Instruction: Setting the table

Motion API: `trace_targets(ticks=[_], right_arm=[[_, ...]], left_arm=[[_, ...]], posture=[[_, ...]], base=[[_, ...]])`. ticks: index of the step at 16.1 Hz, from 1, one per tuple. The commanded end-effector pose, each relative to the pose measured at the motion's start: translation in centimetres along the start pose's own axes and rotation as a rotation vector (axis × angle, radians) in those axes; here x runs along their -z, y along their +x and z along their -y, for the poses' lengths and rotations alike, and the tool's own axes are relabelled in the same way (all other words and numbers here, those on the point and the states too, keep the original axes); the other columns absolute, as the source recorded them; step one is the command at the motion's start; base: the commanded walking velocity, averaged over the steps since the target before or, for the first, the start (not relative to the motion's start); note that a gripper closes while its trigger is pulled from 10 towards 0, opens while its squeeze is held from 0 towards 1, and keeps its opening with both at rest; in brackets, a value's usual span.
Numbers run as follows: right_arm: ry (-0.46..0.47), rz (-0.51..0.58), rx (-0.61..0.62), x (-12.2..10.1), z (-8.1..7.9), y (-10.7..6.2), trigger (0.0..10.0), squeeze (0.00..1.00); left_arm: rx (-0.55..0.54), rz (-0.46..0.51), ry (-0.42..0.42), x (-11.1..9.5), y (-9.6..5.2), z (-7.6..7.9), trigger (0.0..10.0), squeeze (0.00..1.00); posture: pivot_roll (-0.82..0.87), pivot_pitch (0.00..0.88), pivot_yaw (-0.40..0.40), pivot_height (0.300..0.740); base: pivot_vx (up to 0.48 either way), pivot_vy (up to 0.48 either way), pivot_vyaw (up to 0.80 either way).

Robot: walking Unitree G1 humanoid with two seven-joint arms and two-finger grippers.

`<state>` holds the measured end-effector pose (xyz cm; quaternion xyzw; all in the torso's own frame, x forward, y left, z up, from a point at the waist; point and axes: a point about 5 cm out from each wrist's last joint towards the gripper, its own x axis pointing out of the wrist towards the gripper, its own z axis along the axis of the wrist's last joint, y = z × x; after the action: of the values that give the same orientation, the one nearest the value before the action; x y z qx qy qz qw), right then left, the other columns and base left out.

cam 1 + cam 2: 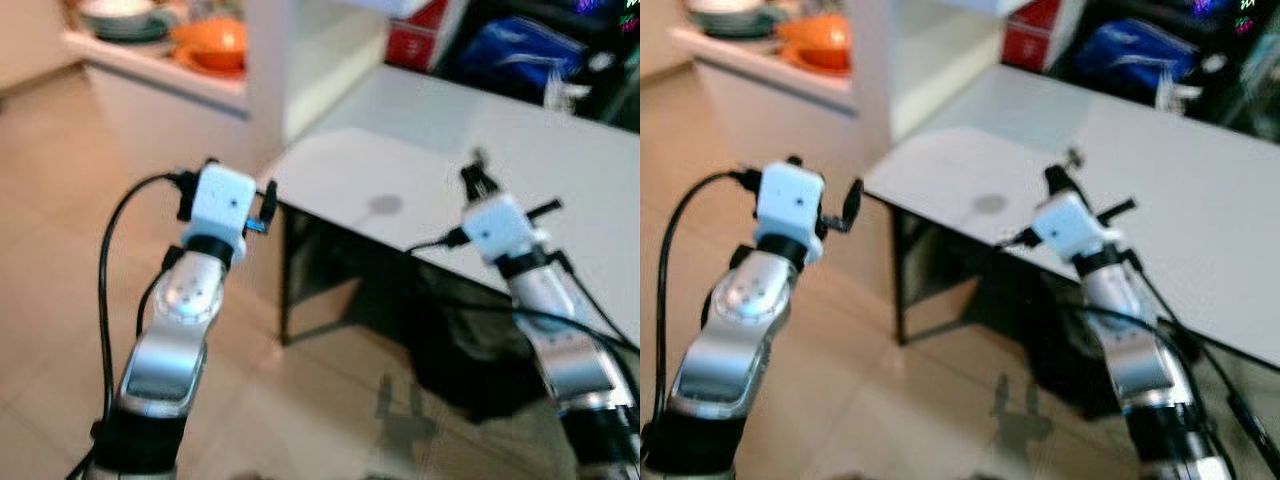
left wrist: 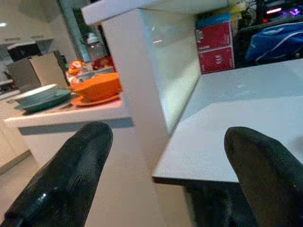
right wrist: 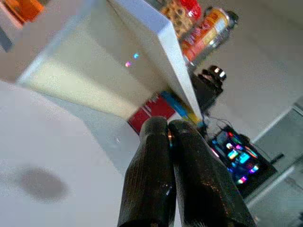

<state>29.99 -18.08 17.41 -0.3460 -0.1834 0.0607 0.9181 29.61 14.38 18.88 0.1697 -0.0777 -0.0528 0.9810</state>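
Observation:
The white table (image 1: pixel 570 160) stands ahead on the right, its near corner between my two arms. On a white counter (image 1: pixel 150 70) at the far left sit an orange bowl (image 1: pixel 215 42) on an orange plate and a stack of pale green plates (image 1: pixel 120 15). My left gripper (image 1: pixel 228 188) is raised in front of the table's corner, its fingers (image 2: pixel 75 165) wide open with nothing between them. My right gripper (image 1: pixel 475 178) hovers over the table's near edge. Its fingers (image 3: pixel 151 161) are pressed shut on a small round item.
A white pillar (image 1: pixel 300 60) rises between counter and table. Red boxes (image 1: pixel 415 40) and a blue bag (image 1: pixel 525 50) lie at the table's far end. Under the table is a dark space with a black leg (image 1: pixel 285 280). Beige tiled floor (image 1: pixel 60 250) stretches left.

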Motion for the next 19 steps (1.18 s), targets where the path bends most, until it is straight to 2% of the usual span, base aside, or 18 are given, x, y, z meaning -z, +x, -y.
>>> trace_targets(ticks=[1,5,7,9,11,13,18,19], right_arm=[[-0.018,0.016,0.010,-0.3,0.2,-0.2,10.0,0.00],[-0.017,0.054,0.044,-0.9,0.6,-1.2,10.0,0.00],[-0.045,0.091,0.008,-1.1,0.1,-2.8,10.0,0.00],[-0.065,0.079,-0.003,-0.8,0.3,-3.5,10.0,0.00],[-0.075,0.082,0.001,-0.7,0.6,-3.6,10.0,0.00],[-0.093,0.103,-0.050,-0.6,0.0,-3.8,10.0,0.00],[-0.147,0.099,-0.117,-0.2,-1.4,-3.8,10.0,0.00],[-0.147,0.106,-0.121,-0.3,-1.6,-3.7,10.0,0.00]], left_arm=[[0.002,0.011,0.002,-0.3,0.0,-0.3,10.0,0.00],[0.028,0.004,0.000,0.0,-0.4,0.0,10.0,0.00],[0.053,0.001,-0.015,0.1,-0.8,0.2,10.0,0.00],[0.057,-0.010,-0.024,0.3,-1.3,0.1,10.0,0.00],[0.114,-0.027,-0.042,0.7,-2.1,0.6,10.0,0.00],[0.197,-0.048,-0.045,1.2,-3.0,1.4,10.0,0.00],[0.187,-0.065,-0.027,1.4,-3.2,0.7,10.0,0.00],[0.188,-0.079,-0.047,1.6,-3.2,0.7,10.0,0.00]], posture=[[-0.01,0.040,-0.027,0.740],[-0.01,0.047,-0.017,0.740],[-0.01,0.054,-0.014,0.740],[-0.02,0.057,-0.016,0.740],[-0.02,0.062,-0.018,0.740],[-0.02,0.061,-0.024,0.740],[0.00,0.048,-0.028,0.740],[0.00,0.045,-0.022,0.740]], base=[[0.000,-0.480,0.00],[0.000,-0.480,0.00],[0.000,-0.480,0.00],[0.000,-0.480,0.00],[0.000,-0.480,0.00],[0.000,-0.480,0.00],[0.000,-0.480,0.00],[0.000,-0.405,0.00]])
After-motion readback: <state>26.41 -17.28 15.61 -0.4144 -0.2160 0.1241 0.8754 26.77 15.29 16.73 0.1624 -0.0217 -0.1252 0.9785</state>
